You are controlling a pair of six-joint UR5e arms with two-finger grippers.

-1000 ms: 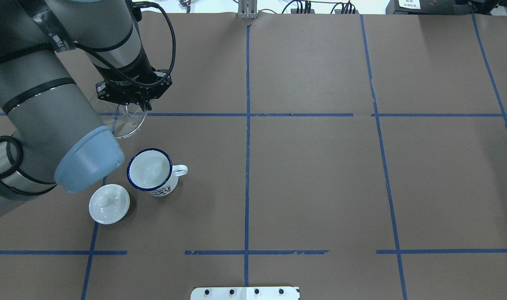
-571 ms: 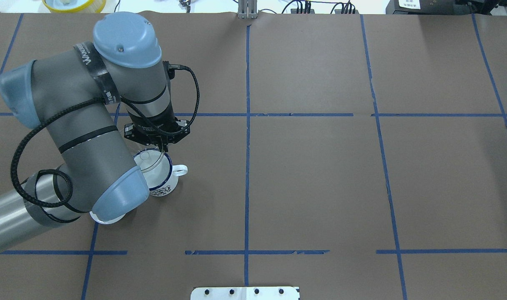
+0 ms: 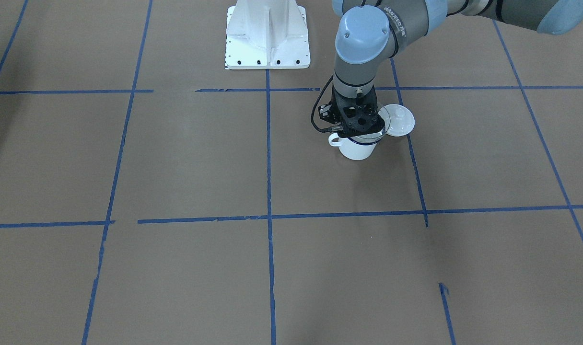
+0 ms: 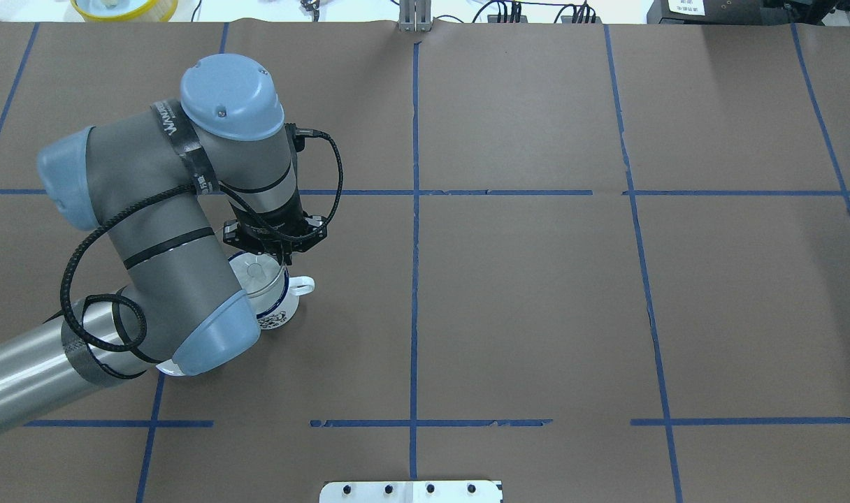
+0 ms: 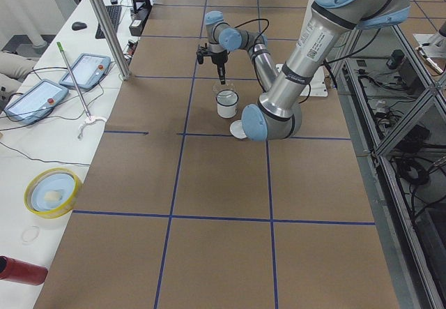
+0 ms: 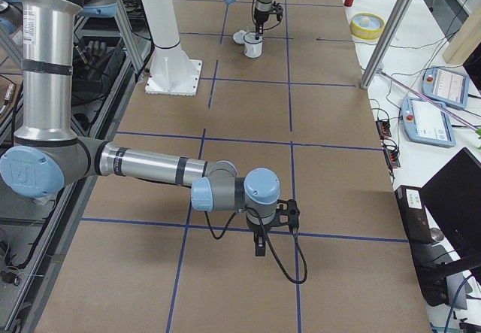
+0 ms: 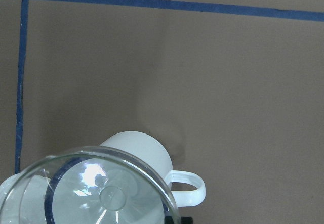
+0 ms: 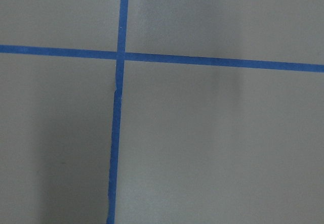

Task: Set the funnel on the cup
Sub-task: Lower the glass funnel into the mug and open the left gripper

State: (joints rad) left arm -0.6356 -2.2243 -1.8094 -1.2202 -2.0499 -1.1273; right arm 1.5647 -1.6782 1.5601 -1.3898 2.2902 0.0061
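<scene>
Funnel (image 4: 256, 272) over cup (image 4: 278, 318) mouth, rim pinched by left hand (image 4: 283, 258); hand vertical, fingers pointing down.

The cup (image 4: 277, 316) stood on the left half of the worktop (image 4: 537, 293), its handle pointing right. The funnel (image 4: 257, 274) was over its mouth, beneath the left gripper (image 4: 282, 254). A lid (image 3: 400, 120) lay just beside the cup, to its near left.
</scene>
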